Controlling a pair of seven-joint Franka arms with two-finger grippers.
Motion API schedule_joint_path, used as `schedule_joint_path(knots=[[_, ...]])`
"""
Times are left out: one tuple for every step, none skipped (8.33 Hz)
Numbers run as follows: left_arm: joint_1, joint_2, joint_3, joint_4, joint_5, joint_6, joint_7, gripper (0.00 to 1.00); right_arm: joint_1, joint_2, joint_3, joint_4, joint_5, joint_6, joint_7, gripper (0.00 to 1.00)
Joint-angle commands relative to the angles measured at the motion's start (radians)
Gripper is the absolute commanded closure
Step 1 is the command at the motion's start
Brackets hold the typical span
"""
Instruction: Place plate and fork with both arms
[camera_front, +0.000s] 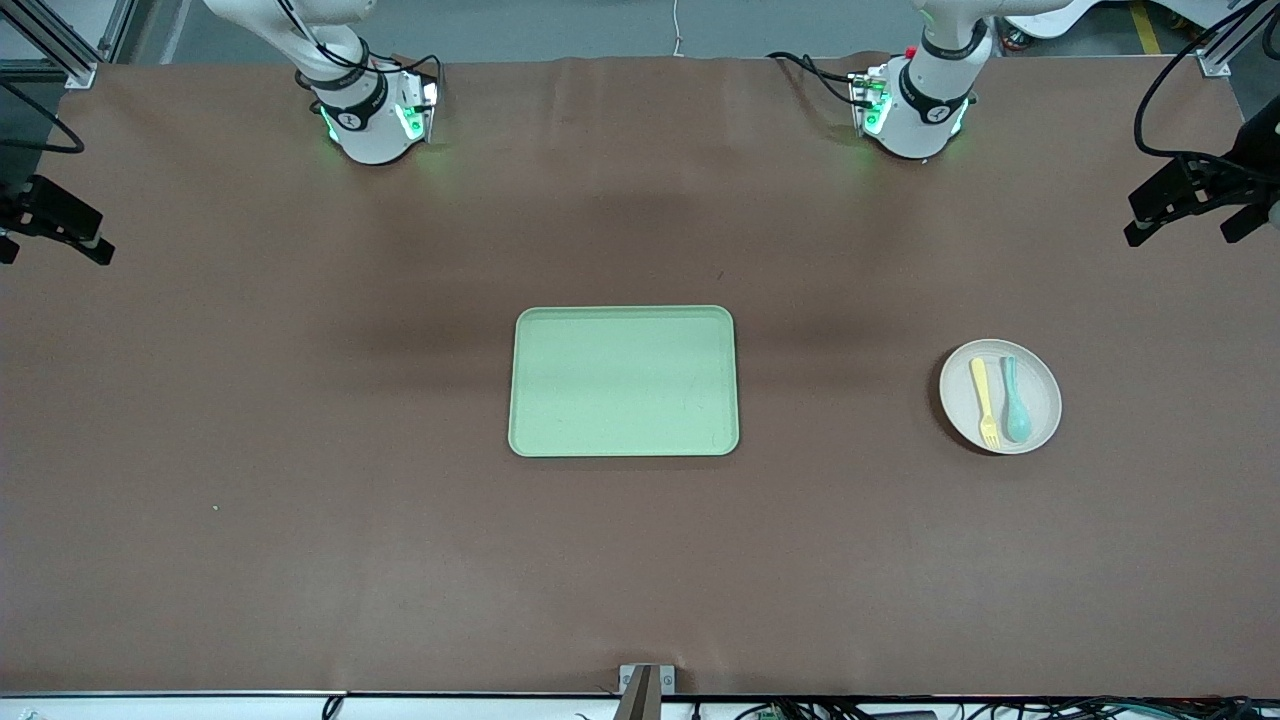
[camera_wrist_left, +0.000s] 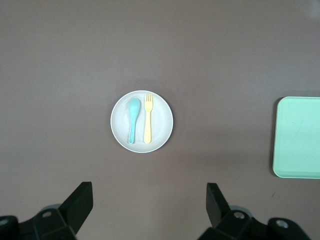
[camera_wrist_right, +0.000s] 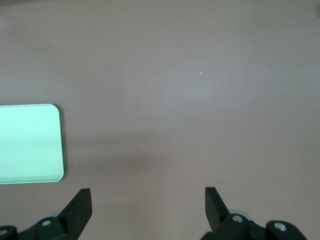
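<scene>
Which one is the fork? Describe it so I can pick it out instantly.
Find the green tray mid-table, then look toward the left arm's end to the round plate. Two utensils lie side by side on it, handles toward the robots. The fork is the pale yellow one with tines, on the tray side of the teal spoon.

The table (camera_front: 300, 500) has a matt brown top with faint shadows. The tray (camera_front: 560, 420), plate (camera_front: 1045, 400), fork (camera_front: 984, 398) and spoon (camera_front: 1014, 405) look like smooth, matt plastic.
</scene>
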Motion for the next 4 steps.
schedule_joint_path(knots=[[0.013, 0.008, -0.008, 0.042, 0.003, -0.006, -0.011, 0.00, -0.011, -0.006, 0.007, -0.001, -0.014, -0.002, 0.009, 0.00], [0.038, 0.008, 0.001, 0.023, -0.009, -0.047, -0.005, 0.00, -0.011, -0.005, 0.007, -0.002, -0.012, -0.001, 0.021, 0.00], [0.045, 0.026, 0.001, 0.010, -0.010, -0.049, -0.001, 0.00, -0.011, -0.003, 0.007, -0.002, -0.012, -0.002, 0.019, 0.00], [0.062, 0.073, 0.003, 0.013, -0.010, -0.049, 0.002, 0.00, -0.009, 0.000, 0.007, -0.010, -0.011, -0.012, 0.018, 0.00]])
